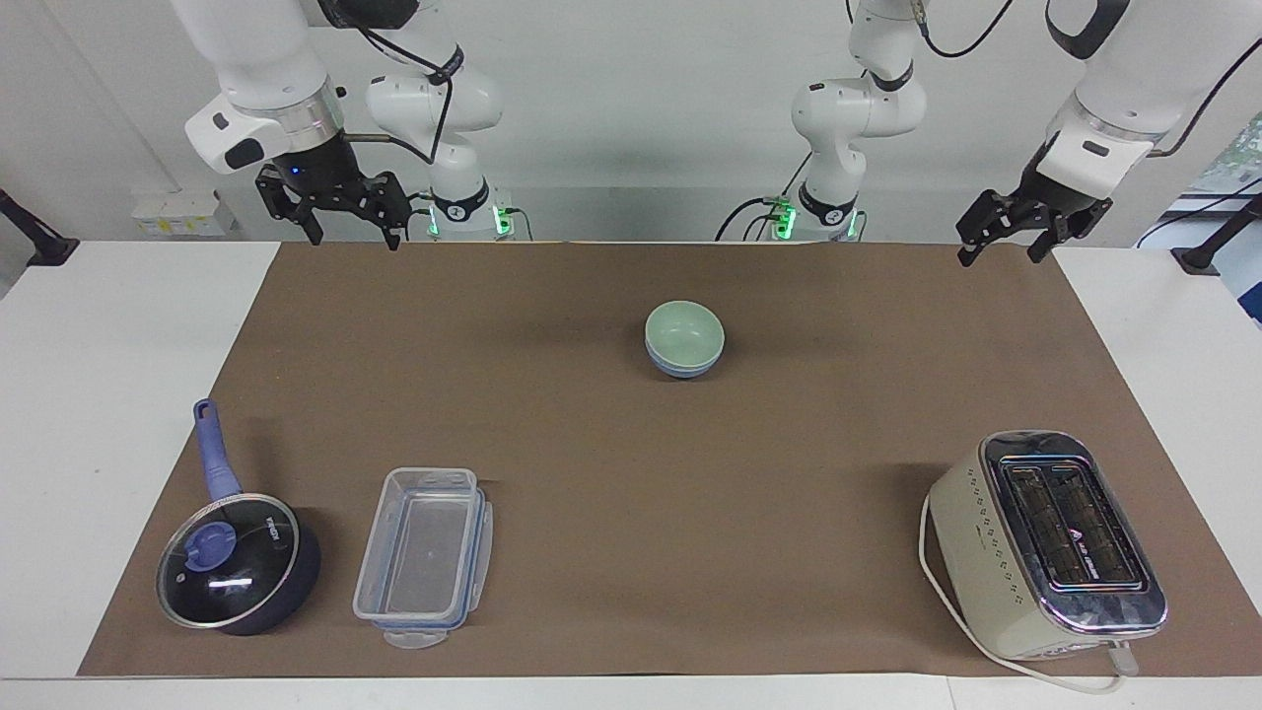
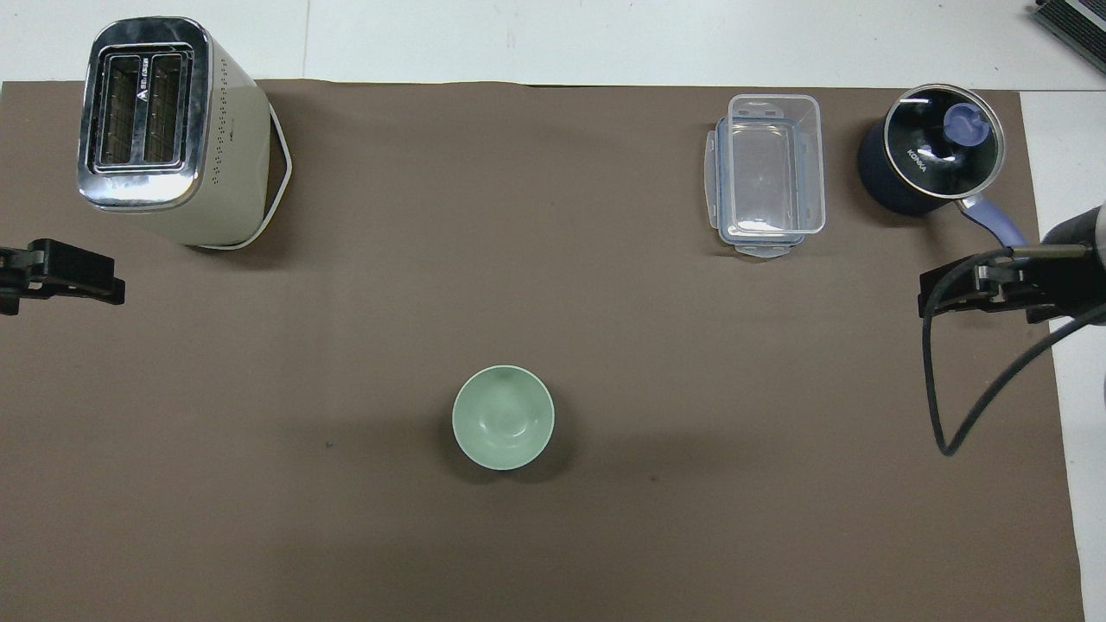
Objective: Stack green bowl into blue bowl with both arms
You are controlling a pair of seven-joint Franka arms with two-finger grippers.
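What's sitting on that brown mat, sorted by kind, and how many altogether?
Bowls: 2, the green bowl nested in the blue bowl
Saucepans with a lid: 1, the dark blue saucepan
Clear plastic containers: 1, the container
Toasters: 1, the toaster
Total: 5

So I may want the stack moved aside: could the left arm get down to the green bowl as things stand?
Probably yes. The green bowl sits nested in the blue bowl on bare mat, nothing beside or over it. The left gripper hangs open over the mat's edge, holding nothing.
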